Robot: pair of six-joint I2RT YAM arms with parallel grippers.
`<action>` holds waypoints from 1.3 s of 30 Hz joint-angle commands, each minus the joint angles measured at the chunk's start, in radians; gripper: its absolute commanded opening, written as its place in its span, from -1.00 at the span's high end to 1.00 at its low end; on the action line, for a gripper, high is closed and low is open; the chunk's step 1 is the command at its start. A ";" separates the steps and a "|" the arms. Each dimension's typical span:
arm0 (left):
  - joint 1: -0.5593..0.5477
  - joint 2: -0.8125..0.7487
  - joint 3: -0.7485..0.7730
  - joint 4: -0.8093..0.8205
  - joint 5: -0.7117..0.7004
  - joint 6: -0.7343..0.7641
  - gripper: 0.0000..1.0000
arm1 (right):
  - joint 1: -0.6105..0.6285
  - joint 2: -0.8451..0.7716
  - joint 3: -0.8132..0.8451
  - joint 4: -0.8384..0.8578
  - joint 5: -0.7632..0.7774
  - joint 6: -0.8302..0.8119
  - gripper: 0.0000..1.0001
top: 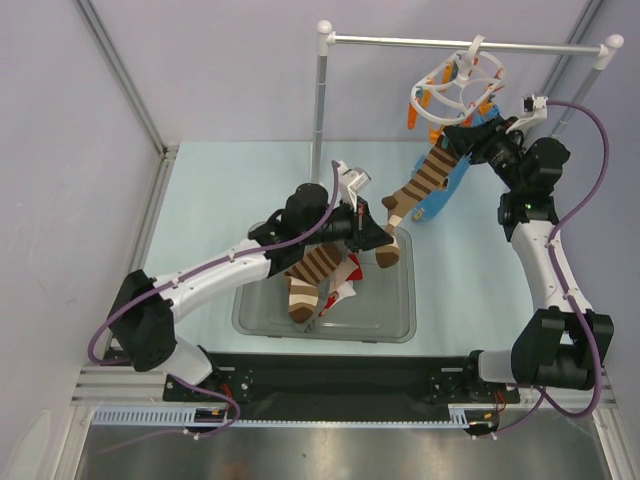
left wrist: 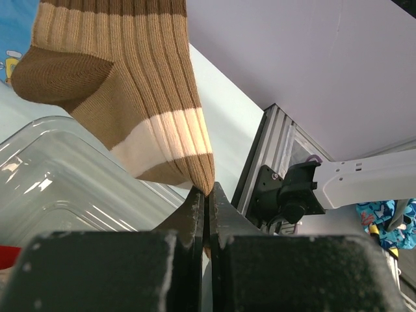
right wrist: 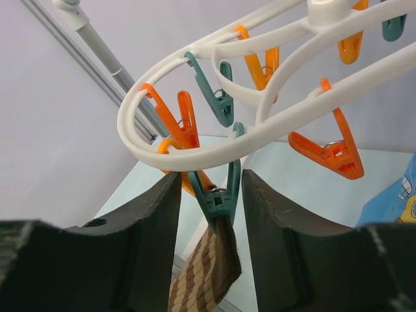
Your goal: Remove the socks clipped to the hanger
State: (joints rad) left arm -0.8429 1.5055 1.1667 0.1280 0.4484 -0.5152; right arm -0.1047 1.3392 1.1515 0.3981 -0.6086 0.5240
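The white ring hanger (top: 455, 92) hangs from the rail at the back right, with orange and teal pegs. A brown-and-cream striped sock (top: 425, 180) stretches from it down to the left. In the right wrist view a teal peg (right wrist: 218, 198) on the hanger (right wrist: 214, 148) grips the sock's cuff (right wrist: 208, 279). My right gripper (right wrist: 211, 201) is open, one finger on each side of that peg with a narrow gap. My left gripper (left wrist: 208, 195) is shut on the toe of the same sock (left wrist: 123, 84). A blue printed sock (top: 455, 185) hangs beside it.
A clear plastic bin (top: 400, 335) sits at the table's front centre under my left arm, holding another striped sock (top: 310, 278) and a white-and-red sock (top: 345, 288). The rail stand's post (top: 322, 100) rises behind the bin. The bin's rim (left wrist: 58, 162) lies just below the left gripper.
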 commanded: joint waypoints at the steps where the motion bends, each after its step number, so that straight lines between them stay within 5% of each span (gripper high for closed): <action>1: -0.013 0.004 0.050 0.018 0.006 0.006 1.00 | 0.008 0.011 0.047 0.053 0.017 0.002 0.10; 10: -0.016 0.002 0.045 0.015 0.003 0.007 1.00 | 0.010 0.009 0.047 0.048 0.017 -0.007 0.95; 21: -0.016 -0.045 0.040 -0.024 -0.010 0.021 1.00 | 0.008 0.003 0.048 0.025 0.016 -0.010 0.98; 33: -0.013 -0.280 0.019 -0.439 -0.324 0.221 1.00 | -0.090 -0.038 0.056 -0.111 0.087 -0.010 0.61; 39: 0.002 -0.347 -0.114 -0.462 -0.352 0.181 0.99 | -0.113 -0.083 0.054 -0.185 0.040 -0.007 -0.19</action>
State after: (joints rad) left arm -0.8478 1.1824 1.1141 -0.2642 0.1577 -0.3458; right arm -0.2115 1.3052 1.1675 0.2630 -0.5495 0.5251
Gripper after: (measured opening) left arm 0.017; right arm 0.550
